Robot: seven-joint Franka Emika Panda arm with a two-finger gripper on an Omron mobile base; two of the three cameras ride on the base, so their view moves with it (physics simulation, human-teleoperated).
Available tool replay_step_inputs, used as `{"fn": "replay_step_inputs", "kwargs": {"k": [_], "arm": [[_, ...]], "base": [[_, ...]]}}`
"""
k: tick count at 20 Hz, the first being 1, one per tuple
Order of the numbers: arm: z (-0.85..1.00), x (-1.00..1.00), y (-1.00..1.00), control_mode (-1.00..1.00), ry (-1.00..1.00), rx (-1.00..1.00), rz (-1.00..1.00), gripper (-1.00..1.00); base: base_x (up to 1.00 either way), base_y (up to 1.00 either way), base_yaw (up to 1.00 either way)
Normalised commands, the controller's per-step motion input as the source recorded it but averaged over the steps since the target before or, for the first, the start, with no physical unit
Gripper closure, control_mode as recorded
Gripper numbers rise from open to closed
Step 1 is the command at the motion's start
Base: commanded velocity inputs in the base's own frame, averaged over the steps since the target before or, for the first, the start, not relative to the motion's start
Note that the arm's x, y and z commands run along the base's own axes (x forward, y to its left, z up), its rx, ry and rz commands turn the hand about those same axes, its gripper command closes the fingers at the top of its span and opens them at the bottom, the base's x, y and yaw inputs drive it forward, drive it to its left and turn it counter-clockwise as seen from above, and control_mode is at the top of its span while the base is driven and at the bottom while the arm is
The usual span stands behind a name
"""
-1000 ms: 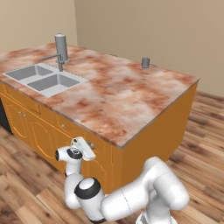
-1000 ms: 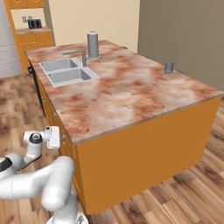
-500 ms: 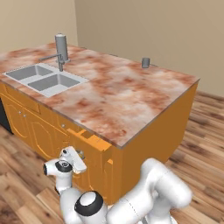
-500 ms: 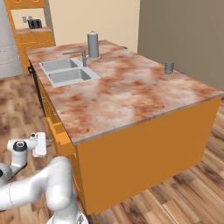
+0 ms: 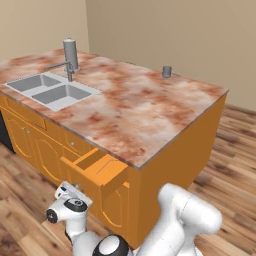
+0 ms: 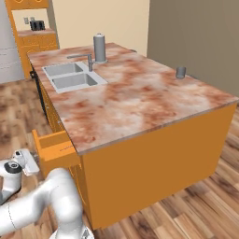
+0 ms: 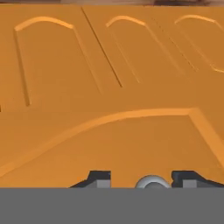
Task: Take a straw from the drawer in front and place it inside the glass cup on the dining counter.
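Knob [image 7: 151,182] between hand [image 7: 144,180] fingertips, untouched.

drawer [image 5: 97,167]: shallow orange wooden box, pulled out from the cabinet front under the counter edge; round metal knob [image 7: 151,182] on its flat panel
glass cup [image 5: 166,72]: small grey tumbler, upright near the far edge
dining counter [image 5: 135,107]: reddish-brown and cream marbled slab on orange cabinets

Home kitchen: marbled island counter [image 5: 150,115], double sink [image 5: 50,90], orange cabinets [image 5: 30,145].
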Motion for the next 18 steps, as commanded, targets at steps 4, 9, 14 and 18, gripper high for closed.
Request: {"fn": "replay_step_inputs", "kwargs": {"k": [4,9,14,18], "arm": [[0.42,-0.84,0.36,-1.0,0.0,0.1,0.0,1.0],[0.45,-0.83,0.47,-1.0,0.0,0.1,0.0,1.0],[0.6,-0.83,0.55,-1.0,0.0,0.06,-0.09,1.0],[1.0,-0.73,0.11,-1.0,0.02,0.03,-0.22,-1.0]], "base": [[0.0,0.0,0.0],[0.0,0.0,0.0],[0.0,0.0,0.0],[0.0,0.0,0.0]]}}
